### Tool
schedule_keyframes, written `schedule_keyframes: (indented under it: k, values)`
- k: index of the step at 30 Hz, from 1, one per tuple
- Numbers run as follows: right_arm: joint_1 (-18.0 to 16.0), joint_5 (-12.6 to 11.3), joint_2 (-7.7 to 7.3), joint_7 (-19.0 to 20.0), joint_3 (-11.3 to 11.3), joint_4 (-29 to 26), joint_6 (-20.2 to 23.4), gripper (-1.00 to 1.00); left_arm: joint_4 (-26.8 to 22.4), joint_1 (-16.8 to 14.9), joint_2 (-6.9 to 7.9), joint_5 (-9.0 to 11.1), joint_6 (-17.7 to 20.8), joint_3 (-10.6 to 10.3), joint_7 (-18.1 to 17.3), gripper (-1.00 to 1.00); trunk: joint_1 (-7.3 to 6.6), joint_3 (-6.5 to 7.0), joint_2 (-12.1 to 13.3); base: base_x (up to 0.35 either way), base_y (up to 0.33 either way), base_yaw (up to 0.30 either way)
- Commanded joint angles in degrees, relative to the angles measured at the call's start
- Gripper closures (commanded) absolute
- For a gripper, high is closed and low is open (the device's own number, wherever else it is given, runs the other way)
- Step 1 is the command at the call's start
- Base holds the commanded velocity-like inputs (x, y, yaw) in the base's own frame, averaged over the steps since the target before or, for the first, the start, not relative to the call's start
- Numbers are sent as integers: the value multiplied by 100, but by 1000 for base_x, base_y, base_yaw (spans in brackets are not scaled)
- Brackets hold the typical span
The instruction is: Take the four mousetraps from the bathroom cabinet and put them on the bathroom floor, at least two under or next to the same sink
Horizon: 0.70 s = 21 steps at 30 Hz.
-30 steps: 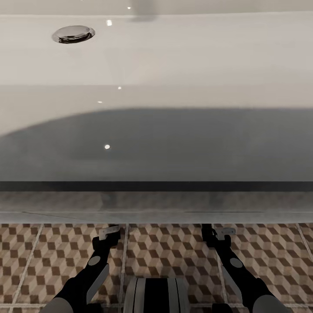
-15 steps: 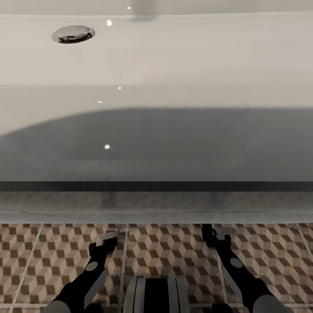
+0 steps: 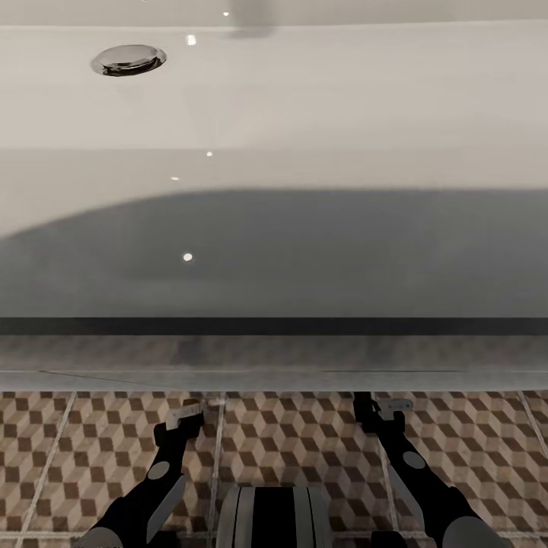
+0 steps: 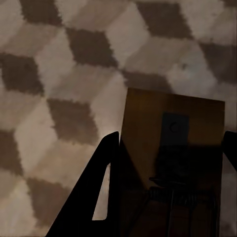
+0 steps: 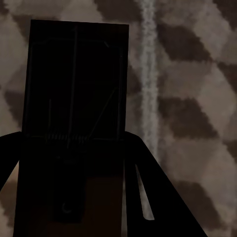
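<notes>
The white bathroom sink [image 3: 304, 99] spans the head view from above, over the cube-patterned bathroom floor [image 3: 304, 441]. Low over the tiles, just in front of the sink, my left gripper [image 3: 185, 421] is shut on a mousetrap [image 3: 186, 413]. The left wrist view shows that brown board [image 4: 168, 113] between the dark fingers [image 4: 106, 187] of the left gripper [image 4: 170, 140], close above the tiles. My right gripper [image 3: 378, 411] is shut on a second mousetrap [image 3: 396, 405]. It looks dark [image 5: 76, 74] in the right wrist view, inside the right gripper [image 5: 69, 140]. The cabinet is out of view.
A chrome drain [image 3: 128, 59] sits in the basin at the far left. The sink's shaded front [image 3: 304, 259] overhangs a pale strip [image 3: 274, 378] at the floor's far edge. My trunk [image 3: 274, 517] stands between the arms. A grout line [image 5: 147, 74] runs beside the right mousetrap.
My left gripper has drawn back a little toward me with its mousetrap, then eased slightly forward. The right arm and the view have stayed still.
</notes>
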Motion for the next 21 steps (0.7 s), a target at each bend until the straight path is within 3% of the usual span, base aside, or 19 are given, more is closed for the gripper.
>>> schedule_keyframes:
  k: [1, 13, 21]
  values:
    - [-3, -80, -8, -14, 47, 2, -24, 100, -30, -4, 12, 31, -30, -50, 66, 100, -1, -3, -1, 0, 0, 0]
    - [-3, -76, -8, -14, 47, -30, -24, 100, -894, -15, 41, 23, -29, -50, 37, 100, -1, -3, -1, 0, 0, 0]
    - [-3, -70, -8, -14, 39, -89, -28, 100, -1026, -15, 46, 19, -42, -50, -17, 100, -1, -3, -1, 0, 0, 0]
